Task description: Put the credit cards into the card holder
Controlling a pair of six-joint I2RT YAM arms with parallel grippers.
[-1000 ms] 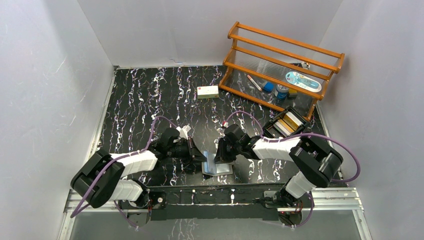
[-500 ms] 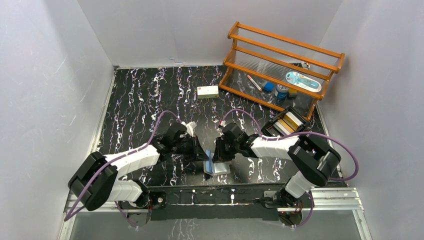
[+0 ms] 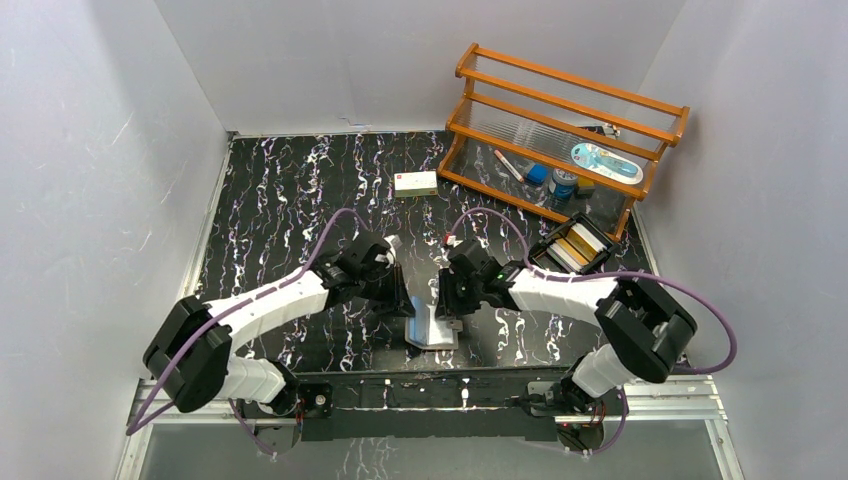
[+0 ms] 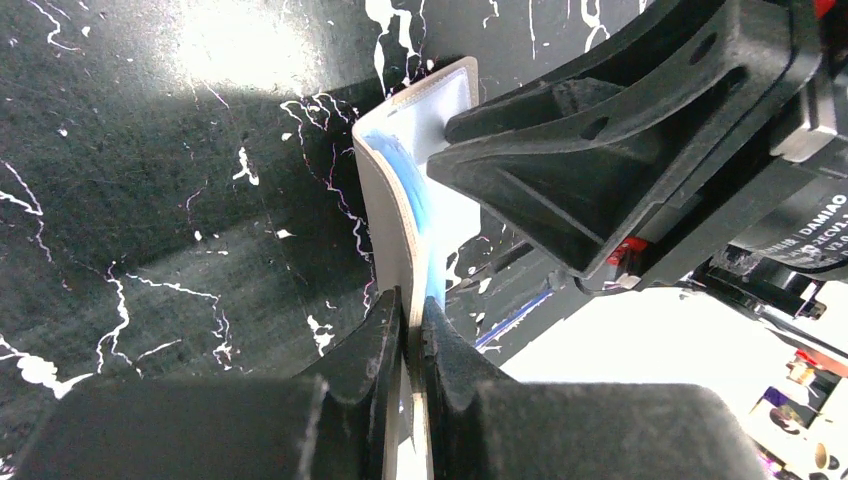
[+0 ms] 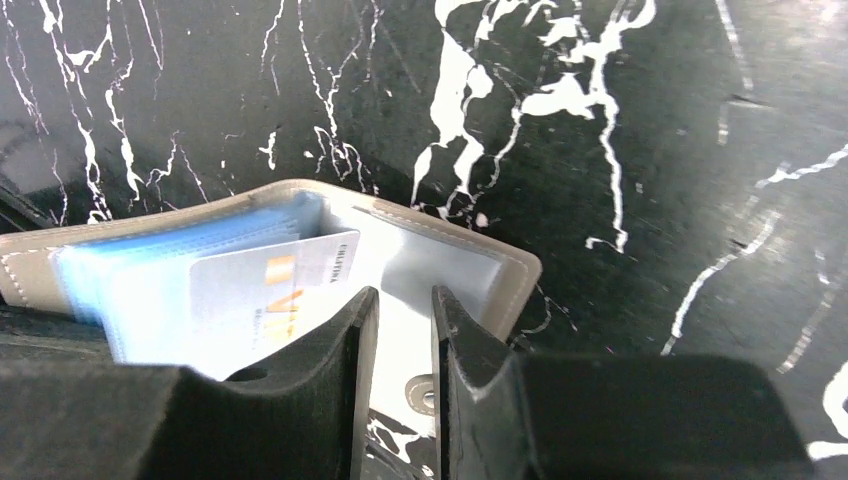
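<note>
The card holder (image 3: 430,331) lies open near the table's front middle, grey outside and light blue inside. My left gripper (image 3: 402,300) is shut on one flap of the card holder (image 4: 420,140), which stands up on edge between the jaws of that left gripper (image 4: 410,305). My right gripper (image 3: 441,303) hovers just right of it. In the right wrist view a pale credit card (image 5: 262,290) with orange print sits in the blue pocket of the card holder (image 5: 470,262). The right gripper (image 5: 405,305) is open over the snap side, with nothing between its fingers.
A black open-topped tray (image 3: 557,243) with tan and pale cards stands at the right. A wooden rack (image 3: 560,140) with small items fills the back right. A white box with a red mark (image 3: 415,182) lies at the back middle.
The right gripper's jaws have parted and the card now sits loose in the pocket. The left gripper has turned a little, still holding the flap.
</note>
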